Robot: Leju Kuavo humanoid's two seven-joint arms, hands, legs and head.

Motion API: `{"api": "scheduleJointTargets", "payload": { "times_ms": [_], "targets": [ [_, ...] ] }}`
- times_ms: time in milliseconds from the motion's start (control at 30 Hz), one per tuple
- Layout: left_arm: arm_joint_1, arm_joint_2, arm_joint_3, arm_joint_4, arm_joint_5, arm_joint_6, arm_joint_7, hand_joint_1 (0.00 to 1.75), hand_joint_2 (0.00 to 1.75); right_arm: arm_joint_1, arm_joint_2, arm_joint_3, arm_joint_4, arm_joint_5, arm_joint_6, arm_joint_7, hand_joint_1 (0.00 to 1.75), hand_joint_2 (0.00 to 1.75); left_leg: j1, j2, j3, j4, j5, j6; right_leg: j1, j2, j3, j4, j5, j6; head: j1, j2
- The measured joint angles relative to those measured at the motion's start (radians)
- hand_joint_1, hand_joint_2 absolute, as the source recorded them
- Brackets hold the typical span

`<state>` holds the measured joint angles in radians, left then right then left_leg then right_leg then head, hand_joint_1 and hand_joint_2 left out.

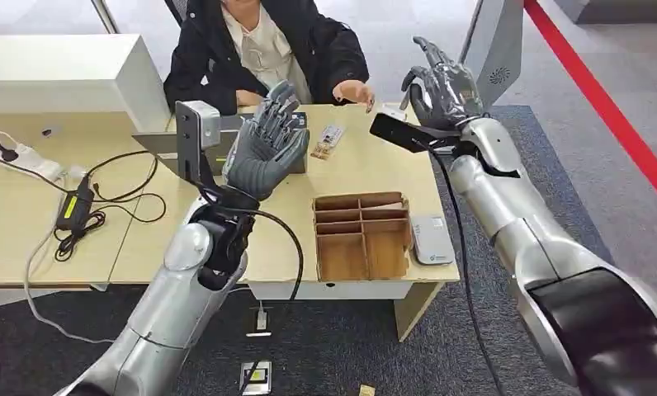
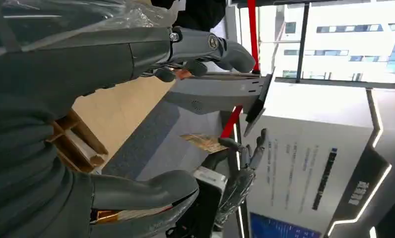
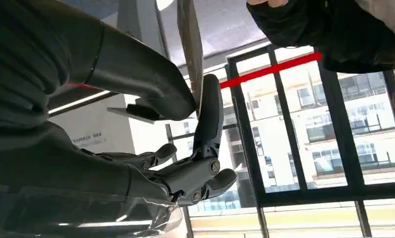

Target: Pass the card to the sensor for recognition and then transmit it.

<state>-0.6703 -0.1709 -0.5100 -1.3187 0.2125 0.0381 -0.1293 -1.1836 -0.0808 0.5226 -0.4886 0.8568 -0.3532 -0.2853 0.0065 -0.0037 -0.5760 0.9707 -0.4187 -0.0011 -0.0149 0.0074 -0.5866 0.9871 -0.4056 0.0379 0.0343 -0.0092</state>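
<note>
My right robot hand [image 1: 442, 82] pinches a thin flat card [image 3: 190, 47] beyond the far edge of the pale wooden bench [image 1: 358, 169]; my left robot hand [image 1: 267, 144] is released above it.

The right hand [image 3: 185, 144] pinches a thin card [image 3: 190, 44] between its thick grey thumb [image 3: 151, 84] and one dark, straightened finger [image 3: 209, 116]. The card is seen nearly edge-on. The other fingers extend away from the palm. Beyond the hand, dark window frames [image 3: 285, 129] stand against bright buildings outside, crossed by a red stripe [image 3: 275, 69]. A person's dark sleeve [image 3: 329, 29] reaches in at one corner.
</note>
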Motion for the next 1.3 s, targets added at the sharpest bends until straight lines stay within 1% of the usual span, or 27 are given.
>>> {"api": "scheduleJointTargets", "payload": {
  "times_ms": [100,200,333,433,600,733,867,1067,1100,1133,1167,1300],
  "targets": [
    [-0.005,-0.010,-0.001,0.017,-0.001,-0.005,-0.010,0.00,1.75,-0.058,0.027,0.003,0.039,0.027,0.032,0.028,1.75,1.75,0.000,0.000,0.000,0.000,0.000,0.000,0.000,0.000,0.000,0.000,0.000,0.000,0.000,0.000],
    [-0.008,-0.019,-0.002,0.032,-0.001,-0.006,-0.017,0.00,1.75,-0.093,0.049,0.006,0.063,0.037,0.068,0.066,1.75,1.75,0.000,0.000,0.000,0.000,0.000,0.000,0.000,0.000,0.000,0.000,0.000,0.000,0.000,0.000],
    [-0.009,-0.025,-0.002,0.049,0.000,-0.013,-0.020,0.00,1.75,-0.107,0.071,0.007,0.092,0.038,0.106,0.120,1.75,1.75,0.000,0.000,0.000,0.000,0.000,0.000,0.000,0.000,0.000,0.000,0.000,0.000,0.000,0.000],
    [-0.009,-0.029,-0.002,0.057,0.003,-0.019,-0.021,0.00,1.75,-0.108,0.080,0.008,0.103,0.038,0.109,0.141,1.75,1.75,0.000,0.000,0.000,0.000,0.000,0.000,0.000,0.000,0.000,0.000,0.000,0.000,0.000,0.000],
    [-0.012,-0.033,-0.002,0.069,0.003,-0.021,-0.022,0.00,1.75,-0.110,0.086,0.009,0.123,0.038,0.111,0.147,1.75,1.75,0.000,0.000,0.000,0.000,0.000,0.000,0.000,0.000,0.000,0.000,0.000,0.000,0.000,0.000],
    [-0.016,-0.037,-0.006,0.077,0.009,-0.030,-0.017,0.00,1.75,-0.111,0.088,0.010,0.139,0.037,0.131,0.206,1.75,1.75,0.000,0.000,0.000,0.000,0.000,0.000,0.000,0.000,0.000,0.000,0.000,0.000,0.000,0.000],
    [-0.024,-0.042,-0.021,0.089,0.015,-0.032,-0.011,0.00,1.75,-0.110,0.085,0.010,0.151,0.029,0.138,0.246,1.75,1.75,0.000,0.000,0.000,0.000,0.000,0.000,0.000,0.000,0.000,0.000,0.000,0.000,0.000,0.000],
    [-0.032,-0.045,-0.029,0.106,0.026,-0.032,-0.006,0.00,1.75,-0.099,0.078,0.010,0.170,0.028,0.139,0.255,1.75,1.75,0.000,0.000,0.000,0.000,0.000,0.000,0.000,0.000,0.000,0.000,0.000,0.000,0.000,0.000],
    [-0.032,-0.045,-0.030,0.108,0.027,-0.032,-0.006,0.00,1.75,-0.095,0.077,0.010,0.172,0.028,0.138,0.255,0.58,1.75,0.000,0.000,0.000,0.000,0.000,0.000,0.000,0.000,0.000,0.000,0.000,0.000,0.000,0.000],
    [-0.033,-0.045,-0.032,0.109,0.027,-0.032,-0.007,0.00,1.75,-0.091,0.076,0.010,0.175,0.028,0.136,0.255,0.03,1.75,0.000,0.000,0.000,0.000,0.000,0.000,0.000,0.000,0.000,0.000,0.000,0.000,0.000,0.000],
    [-0.033,-0.045,-0.033,0.111,0.028,-0.031,-0.007,0.00,1.75,-0.087,0.075,0.010,0.177,0.028,0.135,0.255,0.00,1.75,0.000,0.000,0.000,0.000,0.000,0.000,0.000,0.000,0.000,0.000,0.000,0.000,0.000,0.000],
    [-0.034,-0.047,-0.040,0.118,0.030,-0.026,-0.007,0.00,1.75,-0.074,0.075,0.010,0.185,0.032,0.123,0.255,0.00,1.75,0.000,0.000,0.000,0.000,0.000,0.000,0.000,0.000,0.000,0.000,0.000,0.000,0.000,0.000]
  ]
}}
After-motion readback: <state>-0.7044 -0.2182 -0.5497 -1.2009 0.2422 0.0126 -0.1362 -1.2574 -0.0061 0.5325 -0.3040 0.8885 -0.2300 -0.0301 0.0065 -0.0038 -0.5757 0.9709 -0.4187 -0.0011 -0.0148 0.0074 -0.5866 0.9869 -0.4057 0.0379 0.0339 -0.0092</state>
